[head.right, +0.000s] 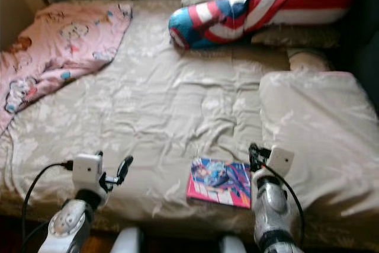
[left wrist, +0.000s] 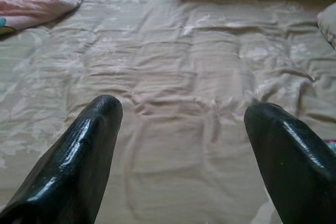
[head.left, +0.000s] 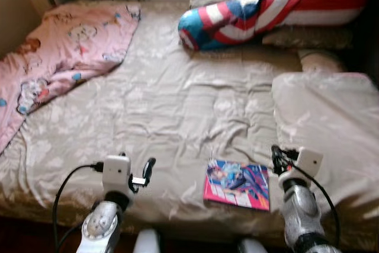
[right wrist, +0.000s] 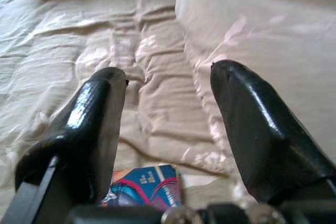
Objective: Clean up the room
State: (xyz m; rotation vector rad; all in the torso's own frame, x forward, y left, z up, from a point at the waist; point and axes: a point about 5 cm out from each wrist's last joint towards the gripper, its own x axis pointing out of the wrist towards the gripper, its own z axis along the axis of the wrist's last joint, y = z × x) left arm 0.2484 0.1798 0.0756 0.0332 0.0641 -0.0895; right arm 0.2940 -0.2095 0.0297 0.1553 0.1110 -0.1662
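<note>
Overhead, the bed [head.left: 177, 111] carries one book [head.left: 237, 184] near its front edge, one striped bolster [head.left: 266, 10] and one pink blanket [head.left: 65, 51]. The left gripper [left wrist: 181, 116] has fingers spread wide over bare sheet, holding nothing. The right gripper [right wrist: 168, 82] is likewise parted and empty, the book's corner just beneath, a beige pillow [right wrist: 262, 35] ahead.

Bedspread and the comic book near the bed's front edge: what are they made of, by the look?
Bedspread: woven fabric with a slight sheen, probably satin-like; it creases softly and catches highlights. Comic book: thin printed paper with a glossy-looking cover, lying flat; blur leaves the finish uncertain.
</note>
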